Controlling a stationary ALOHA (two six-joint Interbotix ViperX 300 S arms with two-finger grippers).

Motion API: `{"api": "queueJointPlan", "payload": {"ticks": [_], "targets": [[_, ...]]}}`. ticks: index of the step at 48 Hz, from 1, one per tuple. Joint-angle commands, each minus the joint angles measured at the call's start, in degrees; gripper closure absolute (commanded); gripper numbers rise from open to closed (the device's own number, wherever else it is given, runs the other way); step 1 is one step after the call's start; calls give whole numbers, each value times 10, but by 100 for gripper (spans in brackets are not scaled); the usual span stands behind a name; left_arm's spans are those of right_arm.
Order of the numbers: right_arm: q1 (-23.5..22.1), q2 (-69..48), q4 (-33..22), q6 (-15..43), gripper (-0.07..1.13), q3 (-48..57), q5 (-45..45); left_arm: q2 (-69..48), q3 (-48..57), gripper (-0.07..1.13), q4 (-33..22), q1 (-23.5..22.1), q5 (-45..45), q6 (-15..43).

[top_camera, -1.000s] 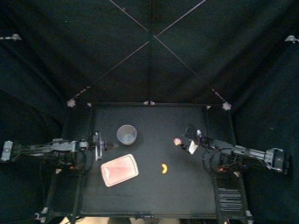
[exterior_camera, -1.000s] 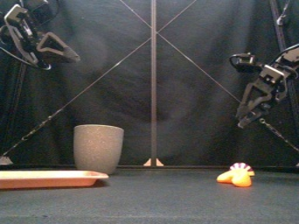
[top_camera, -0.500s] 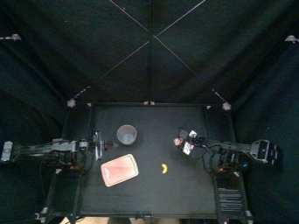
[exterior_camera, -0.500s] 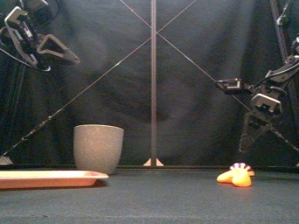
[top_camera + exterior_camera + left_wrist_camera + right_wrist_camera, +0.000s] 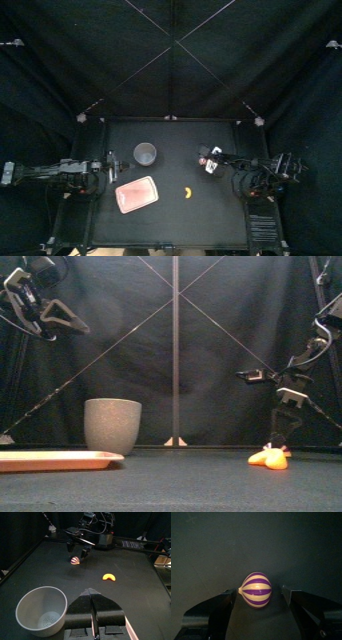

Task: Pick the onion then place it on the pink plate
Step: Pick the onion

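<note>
While the left end effector (image 5: 92,592) is held shut at the left, the right end effector (image 5: 79,553) is seen low with its jaws spread to either side of the purple-striped onion (image 5: 256,591), which is rested on the surface (image 5: 174,225) at the right, well apart from the pink plate (image 5: 135,194).

I find one carrying surface, a small black table (image 5: 201,225). Four items lie directly on it, all apart from one another.

1. Pink tray (image 5: 136,194): flat, left of centre, towards the near edge, set at an angle to the table's sides.
2. Grey speckled cup (image 5: 144,153): upright, mouth up, just beyond the tray on its far side.
3. Orange crescent toy (image 5: 190,190): right of the tray, close to centre.
4. Striped onion (image 5: 75,560): right of centre, farther back than the crescent, resting on the bare surface.
</note>
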Motion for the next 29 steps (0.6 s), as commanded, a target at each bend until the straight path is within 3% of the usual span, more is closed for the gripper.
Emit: {"api": "queueJointPlan", "payload": {"ticks": [1,13,29], "targets": [[-5,3,1,1,2,-9,-2,0,-6,98,-1,2,-2,-1],[-5,14,6,2,6,-12,-4,-1,-4,98,-2,2,-2,-1],[-4,27,12,2,22,-18,-4,-2,2,98,-2,2,-2,-1]]}}
